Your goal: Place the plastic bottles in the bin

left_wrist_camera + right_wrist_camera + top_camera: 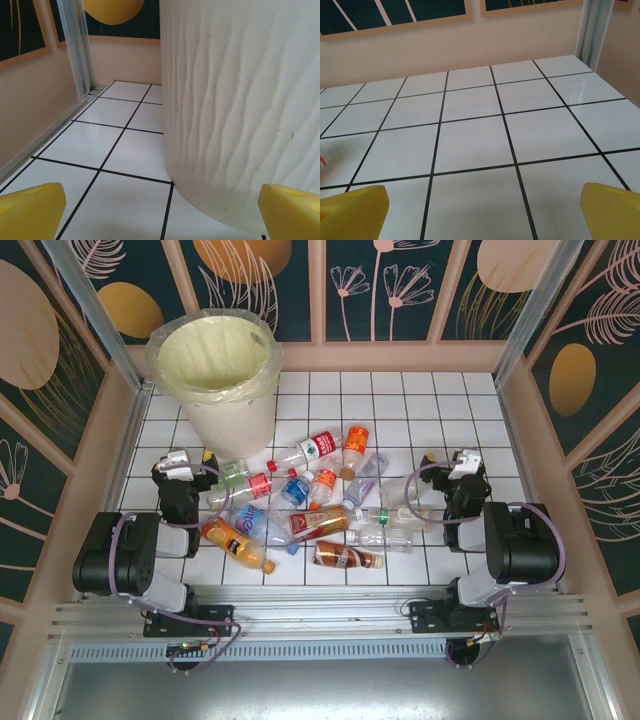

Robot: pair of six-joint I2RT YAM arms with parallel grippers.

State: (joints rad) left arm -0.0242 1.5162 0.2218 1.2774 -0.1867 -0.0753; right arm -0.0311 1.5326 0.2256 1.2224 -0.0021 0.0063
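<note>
The bin point(232, 425) stands at the far left of the counter point(420, 400). The bottles point(320, 523) lie scattered on their sides just in front of the bin and out to its right, one touching its base. The left claw point(186, 462) sits near the bin's front wall, spread wide and holding nothing. The right claw point(462, 462) is well right of the bin, past the bottles, also wide open and empty over bare tiles.

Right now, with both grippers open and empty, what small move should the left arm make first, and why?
Probably turn the left gripper right, toward the red-label bottle lying beside it. Its jaws stand open and empty, facing the bin, and that bottle is among the nearest.
</note>
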